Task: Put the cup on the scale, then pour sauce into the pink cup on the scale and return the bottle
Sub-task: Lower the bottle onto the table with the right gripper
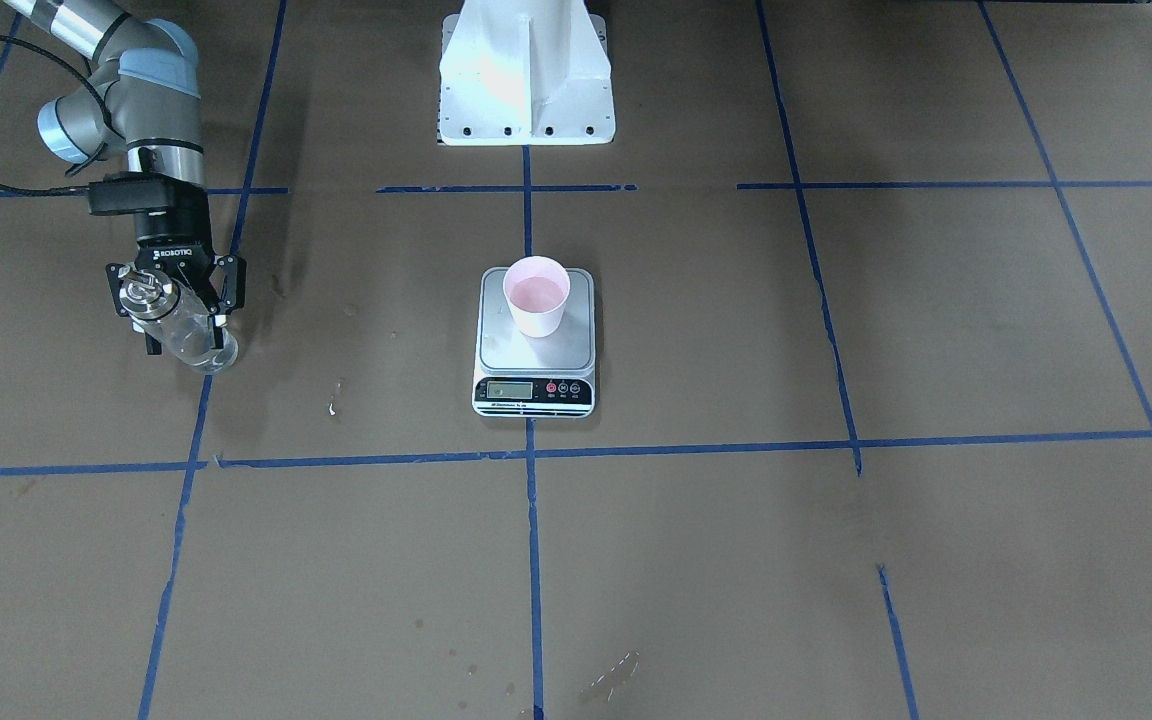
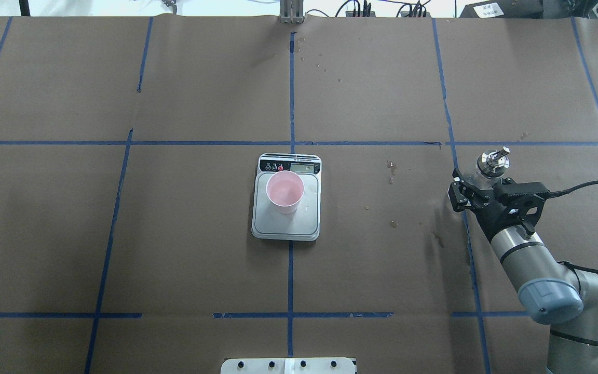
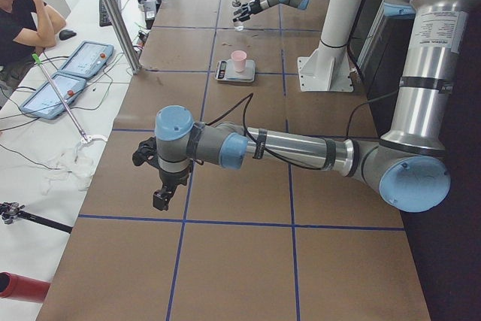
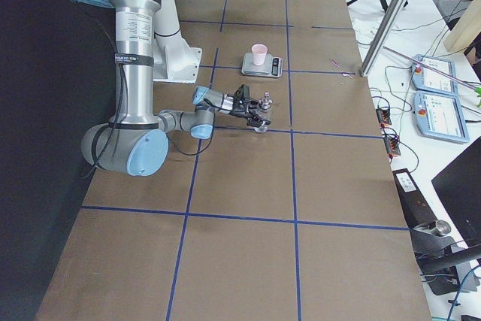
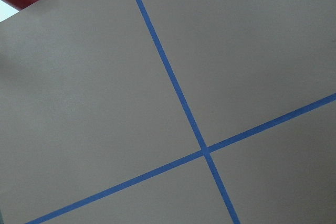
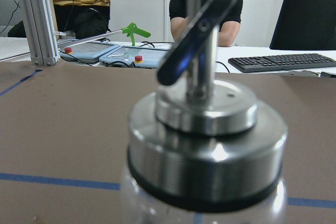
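My right arm (image 2: 525,254) reaches forward and low, wrist near level, and my right gripper (image 1: 181,322) has its jaws closed around the bottle (image 2: 492,162). My left arm (image 3: 293,148) stretches sideways, left gripper (image 3: 161,195) pointing down; its jaws are fully open.

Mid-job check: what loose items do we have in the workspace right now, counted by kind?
pink cup: 1
scale: 1
glass bottle: 1
Total: 3
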{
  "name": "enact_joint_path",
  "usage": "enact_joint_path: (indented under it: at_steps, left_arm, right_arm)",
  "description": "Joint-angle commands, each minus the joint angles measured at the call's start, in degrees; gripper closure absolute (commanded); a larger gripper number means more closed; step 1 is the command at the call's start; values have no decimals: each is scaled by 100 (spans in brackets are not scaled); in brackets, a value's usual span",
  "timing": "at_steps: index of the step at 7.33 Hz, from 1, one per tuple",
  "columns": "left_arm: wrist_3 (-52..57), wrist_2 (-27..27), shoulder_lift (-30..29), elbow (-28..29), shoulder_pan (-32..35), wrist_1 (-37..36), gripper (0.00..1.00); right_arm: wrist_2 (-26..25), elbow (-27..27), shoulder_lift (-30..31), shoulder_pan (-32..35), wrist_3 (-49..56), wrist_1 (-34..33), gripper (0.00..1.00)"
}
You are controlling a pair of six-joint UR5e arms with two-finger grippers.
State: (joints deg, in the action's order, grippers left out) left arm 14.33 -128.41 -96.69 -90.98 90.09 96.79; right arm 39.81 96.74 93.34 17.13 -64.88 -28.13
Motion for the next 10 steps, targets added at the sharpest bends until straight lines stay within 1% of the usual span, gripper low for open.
enact_joint_path:
  at_steps: [1,2,6,9,10]
  left_arm:
    - [0,0,-7,28,0,7,0]
    - [9,0,-7,28,0,7,0]
    - [9,0,-42,28,0,7,0]
    - [9,0,-60,37,-9,7,0]
    - [9,0,-60,45,-9,7,0]
  right_arm:
    - [62,56,96,9,-60,0,88]
    - [62,64,114,1,-60,0,80]
    - [62,38,184,1,-51,-26,67]
    - [71,47,167,-17,-51,-35,41]
    - [71,47,158,-17,-51,-35,39]
